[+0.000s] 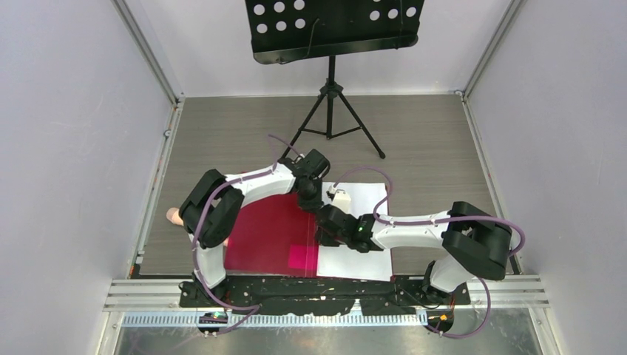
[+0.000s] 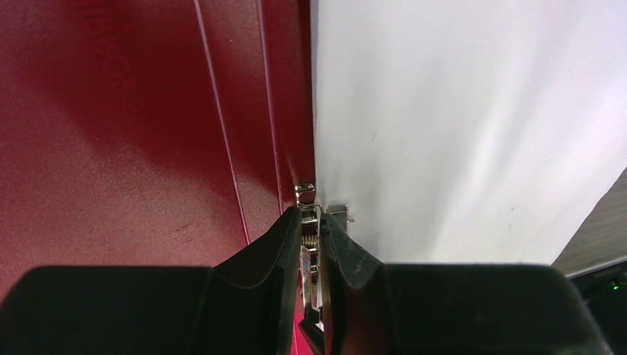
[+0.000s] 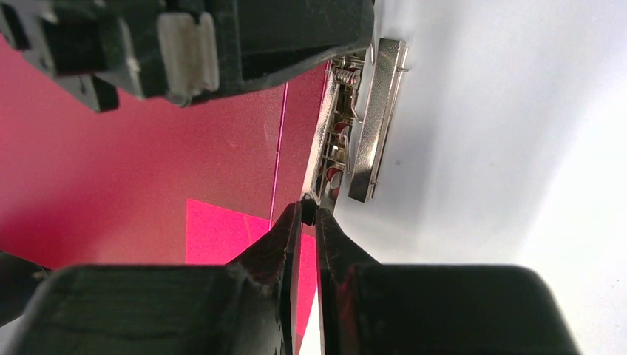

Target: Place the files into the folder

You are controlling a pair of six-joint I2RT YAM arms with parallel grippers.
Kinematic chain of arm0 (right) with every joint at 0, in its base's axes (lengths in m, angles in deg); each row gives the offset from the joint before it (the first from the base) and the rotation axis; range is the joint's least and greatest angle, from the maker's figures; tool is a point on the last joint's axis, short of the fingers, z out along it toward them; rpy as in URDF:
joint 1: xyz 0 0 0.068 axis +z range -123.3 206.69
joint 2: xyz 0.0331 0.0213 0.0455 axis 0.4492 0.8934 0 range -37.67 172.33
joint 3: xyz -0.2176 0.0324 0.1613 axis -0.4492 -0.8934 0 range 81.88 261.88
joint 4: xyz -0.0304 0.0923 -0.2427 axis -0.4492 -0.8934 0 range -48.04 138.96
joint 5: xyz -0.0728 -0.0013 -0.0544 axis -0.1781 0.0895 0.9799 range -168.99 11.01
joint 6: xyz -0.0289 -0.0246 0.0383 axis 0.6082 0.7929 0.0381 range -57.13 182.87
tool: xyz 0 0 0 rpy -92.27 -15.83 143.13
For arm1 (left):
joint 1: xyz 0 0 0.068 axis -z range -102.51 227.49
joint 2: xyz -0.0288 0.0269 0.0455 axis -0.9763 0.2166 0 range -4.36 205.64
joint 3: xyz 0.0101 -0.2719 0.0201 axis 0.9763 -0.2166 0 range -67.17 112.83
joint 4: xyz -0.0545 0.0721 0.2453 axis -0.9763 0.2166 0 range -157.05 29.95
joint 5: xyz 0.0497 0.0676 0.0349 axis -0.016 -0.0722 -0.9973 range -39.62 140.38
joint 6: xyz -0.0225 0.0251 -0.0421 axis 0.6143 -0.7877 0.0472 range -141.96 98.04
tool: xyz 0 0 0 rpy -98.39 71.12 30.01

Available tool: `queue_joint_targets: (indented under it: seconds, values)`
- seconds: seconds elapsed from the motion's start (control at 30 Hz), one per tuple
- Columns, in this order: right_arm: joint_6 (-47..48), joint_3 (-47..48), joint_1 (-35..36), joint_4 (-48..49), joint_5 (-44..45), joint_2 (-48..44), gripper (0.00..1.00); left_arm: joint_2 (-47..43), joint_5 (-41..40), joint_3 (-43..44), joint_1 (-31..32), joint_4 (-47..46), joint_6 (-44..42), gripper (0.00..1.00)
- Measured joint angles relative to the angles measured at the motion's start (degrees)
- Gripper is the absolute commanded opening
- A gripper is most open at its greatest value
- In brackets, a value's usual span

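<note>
The crimson folder [image 1: 262,229] lies open on the table with its pink patch [image 1: 303,257] near the spine. The white files [image 1: 355,262] lie on its right half, under the metal spring clip [image 3: 377,118] at the spine. My left gripper [image 1: 309,196] is shut on the clip's upright lever [image 2: 307,194], its tips [image 2: 310,216] pinching the metal between red folder [image 2: 133,148] and white files [image 2: 458,133]. My right gripper [image 1: 325,222] is shut on the lever's near end [image 3: 309,211]. The clip's pressure bar sits on the files [image 3: 503,148].
A black music stand [image 1: 330,29] on a tripod [image 1: 333,111] stands at the back of the table. White walls close in on both sides. A small beige object [image 1: 174,216] lies at the table's left edge. The left arm's black housing [image 3: 244,37] hangs close above the clip.
</note>
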Motion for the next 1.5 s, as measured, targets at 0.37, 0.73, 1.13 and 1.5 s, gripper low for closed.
queue_joint_targets:
  seconds: [0.37,0.73,1.13,1.5]
  values:
    - [-0.72,-1.88,-1.11,2.27,-1.84,-1.38,0.13,-2.67,-4.09,-4.94,1.18,-2.32,7.02,0.18]
    - [-0.68,-2.6,-2.89,2.67,-3.98,-1.81,0.11,-3.89,-6.29,-6.54,1.46,-3.34,9.01,0.08]
    - [-1.46,-2.49,-3.8,2.21,-5.22,-0.57,0.13,-2.19,-12.98,-3.34,4.5,1.6,15.02,0.0]
    - [-1.36,-2.64,-4.44,2.34,-5.75,-1.97,0.27,-1.16,-18.16,-2.25,6.95,3.39,19.39,0.0]
